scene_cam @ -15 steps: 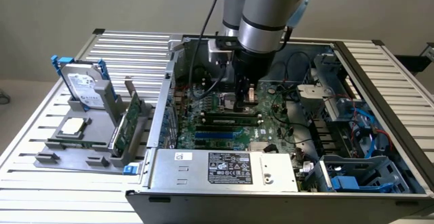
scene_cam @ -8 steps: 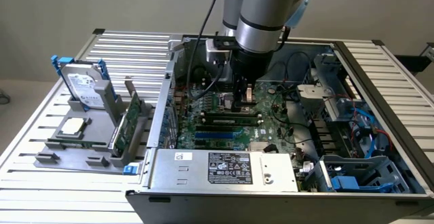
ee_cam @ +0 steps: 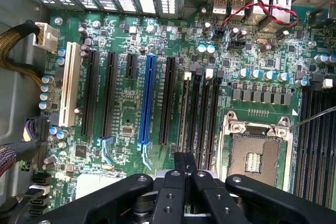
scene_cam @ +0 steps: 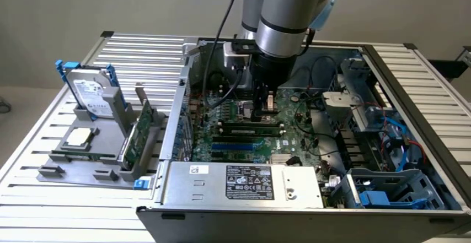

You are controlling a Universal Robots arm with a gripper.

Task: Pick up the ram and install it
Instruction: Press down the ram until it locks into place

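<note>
My gripper point(scene_cam: 265, 106) hangs inside the open computer case point(scene_cam: 412, 88), low over the motherboard point(scene_cam: 294, 138), and its fingers are shut with nothing visible between them. The ram point(scene_cam: 246, 123), a narrow green stick, stands on edge in one of the long black memory slots just below the fingertips. In the wrist view the shut gripper point(ee_cam: 184, 174) points down at that group of slots, where the ram point(ee_cam: 184, 114) appears edge-on as a thin strip. I cannot tell whether the fingertips touch it.
The empty CPU socket point(ee_cam: 254, 153) lies beside the memory slots, with a blue slot point(ee_cam: 147, 98) and several black ones further along. Cables and drive cages point(scene_cam: 383, 138) crowd the exterior view's right. A grey fixture point(scene_cam: 81, 166) outside the case holds a hard drive point(scene_cam: 92, 97) and a tall green card point(scene_cam: 140, 130).
</note>
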